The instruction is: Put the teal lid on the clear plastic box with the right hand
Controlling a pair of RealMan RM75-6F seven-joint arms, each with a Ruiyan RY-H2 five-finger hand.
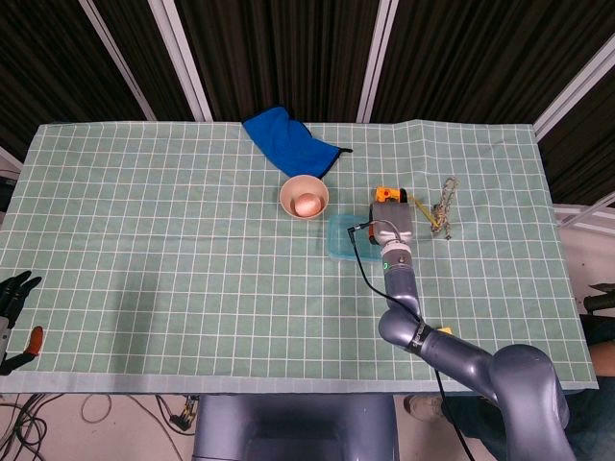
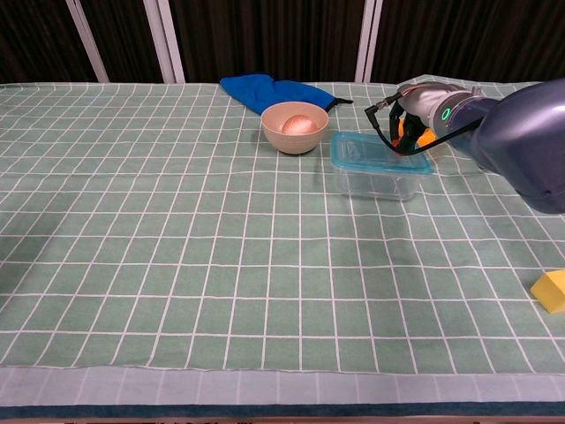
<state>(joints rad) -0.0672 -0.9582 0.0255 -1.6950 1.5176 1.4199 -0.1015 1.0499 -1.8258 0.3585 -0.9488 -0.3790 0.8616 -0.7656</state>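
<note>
- The clear plastic box (image 2: 374, 177) is a rounded rectangle with see-through walls, standing on the green checked tablecloth (image 2: 177, 247) just right of the smooth tan bowl (image 2: 295, 126).
- The teal lid (image 2: 378, 151), thin and glossy, lies on top of the box.
- The right hand (image 2: 408, 119) sits at the lid's far right corner; its fingers are mostly hidden behind the grey wrist, so I cannot tell whether they grip the lid or merely touch it.
- The head view hides that hand beneath the forearm (image 1: 396, 252) but shows the left hand (image 1: 13, 305), dark fingers spread and holding nothing, off the table's left edge.
- The chest view shows a yellow block (image 2: 549, 291) at the near right.
</note>
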